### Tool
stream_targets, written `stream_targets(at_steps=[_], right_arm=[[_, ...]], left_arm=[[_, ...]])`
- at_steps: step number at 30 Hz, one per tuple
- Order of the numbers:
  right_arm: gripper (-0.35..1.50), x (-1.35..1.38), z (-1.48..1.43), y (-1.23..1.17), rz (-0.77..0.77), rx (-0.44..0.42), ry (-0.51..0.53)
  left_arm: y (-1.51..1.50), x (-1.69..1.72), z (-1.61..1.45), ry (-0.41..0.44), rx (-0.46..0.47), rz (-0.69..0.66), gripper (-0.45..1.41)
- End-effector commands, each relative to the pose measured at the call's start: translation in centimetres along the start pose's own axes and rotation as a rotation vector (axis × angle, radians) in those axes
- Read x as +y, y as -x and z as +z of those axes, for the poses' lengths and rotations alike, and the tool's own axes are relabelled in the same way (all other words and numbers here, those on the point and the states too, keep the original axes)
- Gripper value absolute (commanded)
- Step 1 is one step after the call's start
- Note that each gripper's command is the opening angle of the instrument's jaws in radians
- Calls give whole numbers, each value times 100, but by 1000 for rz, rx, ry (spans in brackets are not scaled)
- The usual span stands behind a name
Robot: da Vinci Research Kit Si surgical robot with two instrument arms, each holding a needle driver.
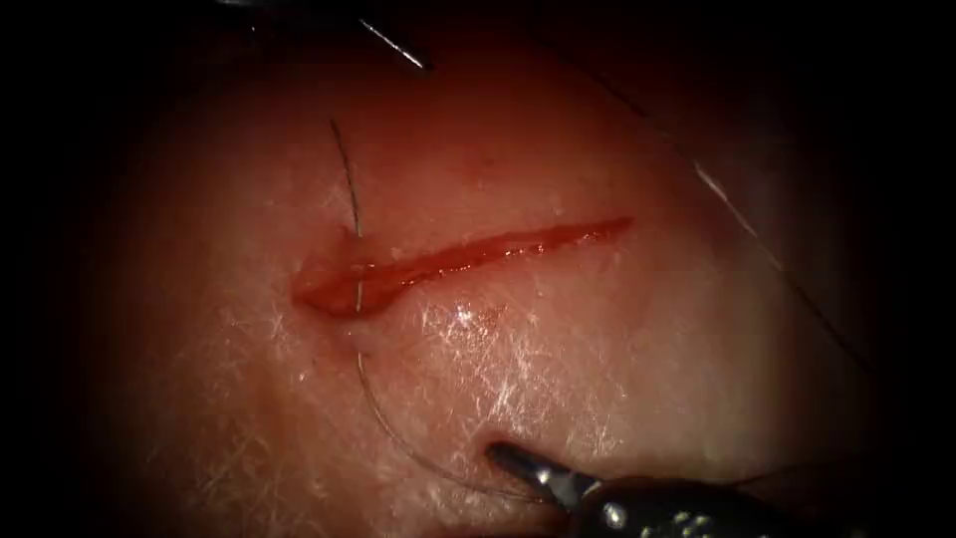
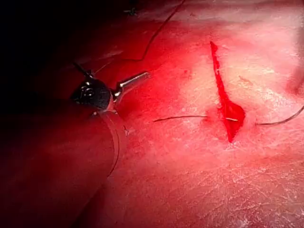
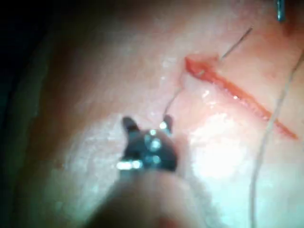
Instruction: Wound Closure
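Observation:
The cut (image 1: 468,254) runs across the tissue (image 1: 597,359) with red fluid pooled at its left end. A dark thread (image 1: 357,284) crosses that left end. Its short tail (image 1: 345,169) lies on the far side, and on the near side it arcs down to my right tool (image 1: 518,466). In the right wrist view that tool (image 3: 147,124) has its jaws apart, and the thread (image 3: 172,102) ends against one fingertip (image 3: 166,124). A thin bright sliver, a jaw tip of my left tool, shows at the top edge, outside the tissue. Most of that tool is hidden in the dark.
A long pale strand of thread (image 1: 737,214) slants across the right side of the tissue, past the cut's right end. The left wrist view shows the left tool (image 2: 97,92) resting well away from the cut (image 2: 221,90).

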Motion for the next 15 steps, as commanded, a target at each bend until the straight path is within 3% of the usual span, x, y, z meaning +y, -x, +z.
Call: stream_targets(at_steps=[1,2,6,9,10,15], right_arm=[[133,-4,8,1,1,2,-4],[133,-2,5,-7,8,19,-8],[131,2,1,-19,21,44,-12],[128,7,-3,-33,40,87,-15],[128,13,-8,-50,63,128,7],[126,33,-11,-91,121,159,68]], left_arm=[[2,-4,7,0,0,1,123],[2,-4,-19,-10,-6,-1,123],[11,5,-46,-14,-13,0,116],[25,19,-59,-10,-16,9,108],[34,29,-64,-12,-18,14,105],[56,54,-64,-28,-25,28,100]])
